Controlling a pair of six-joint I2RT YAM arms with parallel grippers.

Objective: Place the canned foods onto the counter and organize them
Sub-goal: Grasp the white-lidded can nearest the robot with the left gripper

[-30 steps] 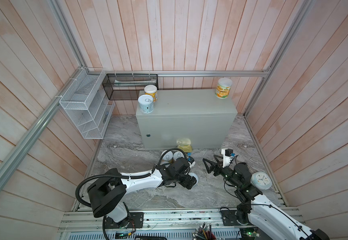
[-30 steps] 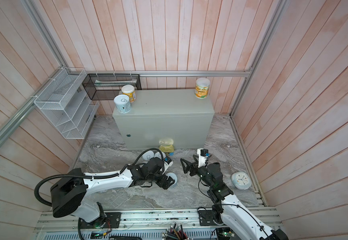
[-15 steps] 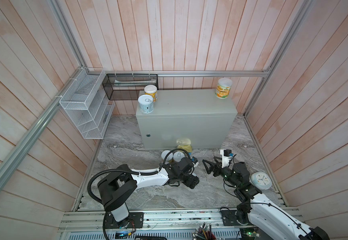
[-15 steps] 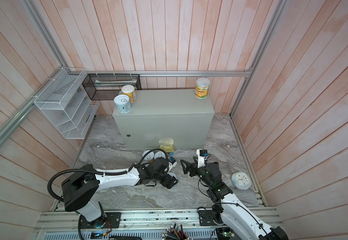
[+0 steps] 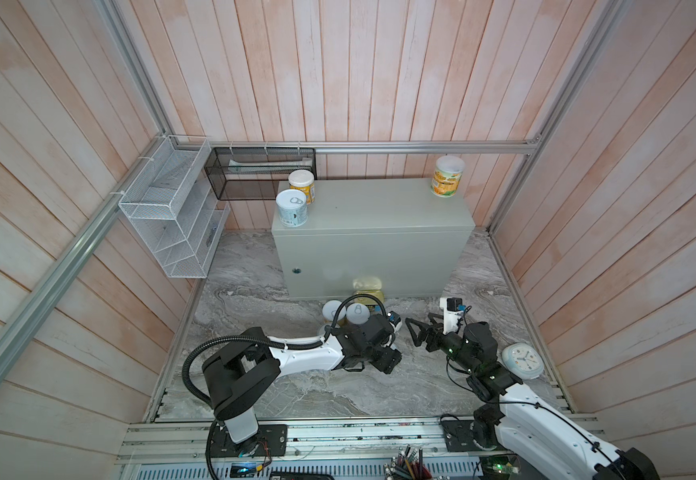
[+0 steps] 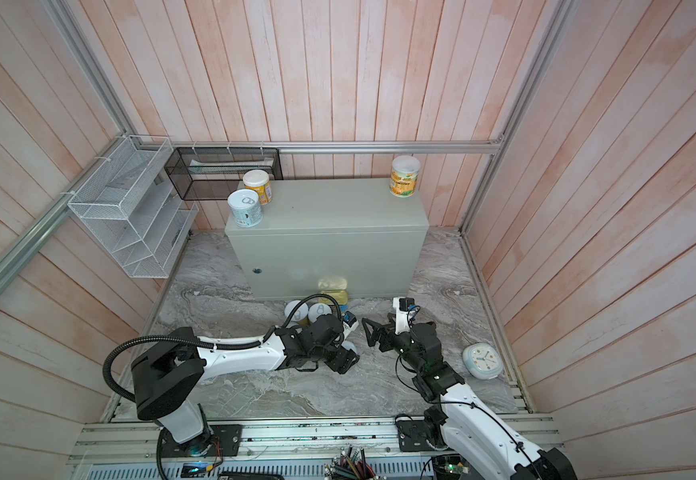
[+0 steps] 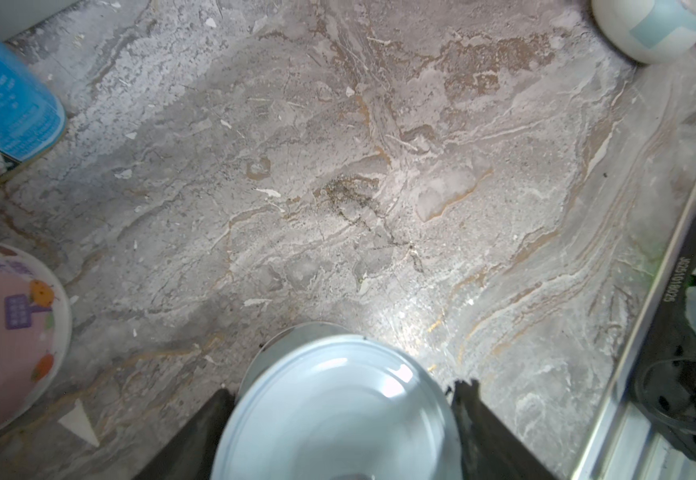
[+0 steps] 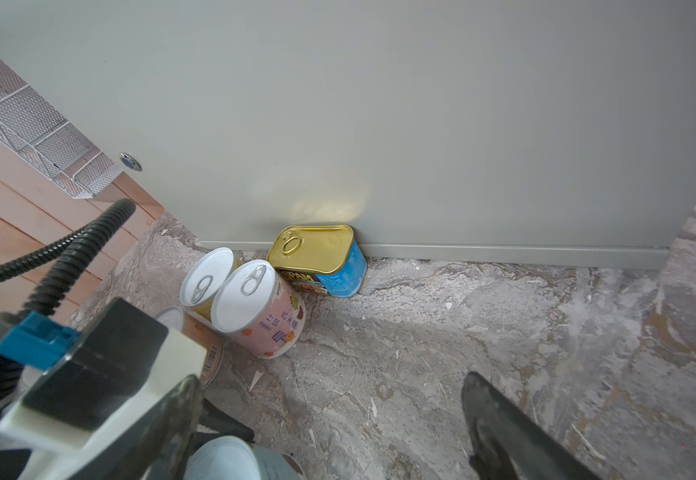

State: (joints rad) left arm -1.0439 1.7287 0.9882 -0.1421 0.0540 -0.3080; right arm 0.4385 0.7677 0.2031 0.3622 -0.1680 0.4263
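My left gripper [image 5: 384,358] [image 7: 344,390] sits low over the marble, shut on a pale grey-blue can [image 7: 338,415] whose light end fills the gap between the black fingers; the right wrist view shows that can [image 8: 230,457] tilted. My right gripper [image 5: 413,332] [image 8: 329,386] hovers open and empty just right of it, facing the counter [image 5: 379,208]. On the counter stand a pale blue can [image 5: 292,208], a yellow can [image 5: 301,186] and a yellow-orange can [image 5: 447,175]. At the counter's foot are a pink can [image 8: 259,307], a yellow can [image 8: 207,278], an orange can [image 8: 199,349] and the gold-topped tin [image 8: 317,257].
A pale blue alarm clock [image 5: 522,360] lies on the marble right of the right arm. A white wire basket [image 5: 172,216] hangs on the left wall and a black mesh basket [image 5: 259,172] behind the counter's left end. A pen holder [image 5: 404,461] stands at the front rail.
The left arm has swung right over the loose pale can and its jaws have narrowed onto it. The right arm has barely shifted and stays open.
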